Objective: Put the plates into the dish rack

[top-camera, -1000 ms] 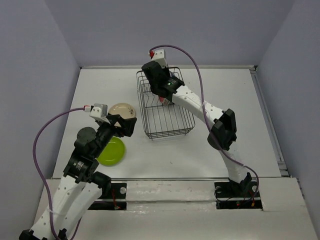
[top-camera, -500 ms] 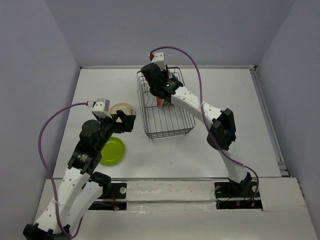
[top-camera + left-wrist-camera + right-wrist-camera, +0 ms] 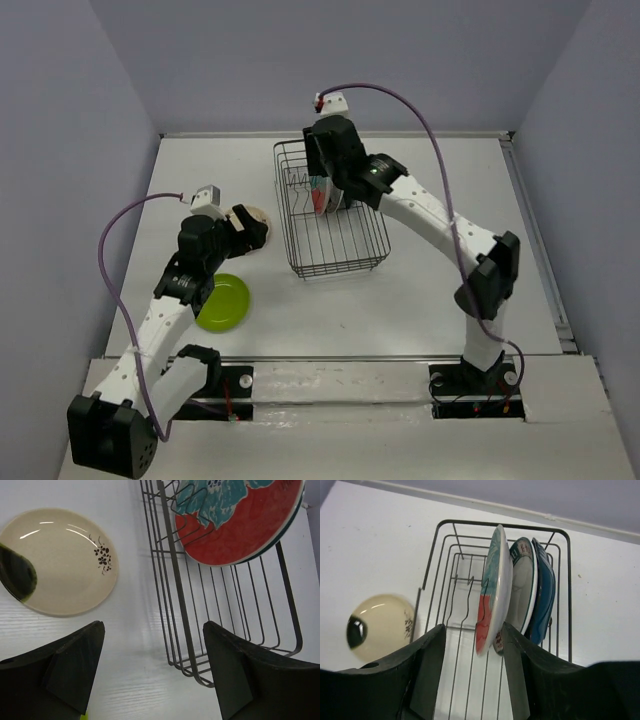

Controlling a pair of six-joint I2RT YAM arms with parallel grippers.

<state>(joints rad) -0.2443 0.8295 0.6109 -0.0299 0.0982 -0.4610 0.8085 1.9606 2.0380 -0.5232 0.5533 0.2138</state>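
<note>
The dish rack stands mid-table. In the right wrist view three plates stand upright in the rack: the red patterned plate, the white teal-rimmed plate and the dark blue plate. My right gripper hovers open over the red plate, its jaws apart on either side of the plate's upper edge. The cream plate lies flat left of the rack. My left gripper is open and empty well above it. The lime green plate lies flat nearer the left arm.
The near half of the rack holds only bare tines. The table's raised side edges run along left and right, and grey walls close in on three sides. My left arm reaches over the lime green plate.
My left gripper has come down toward the cream plate. My right gripper has opened and risen a little over the rack, leaving the red plate standing in it.
</note>
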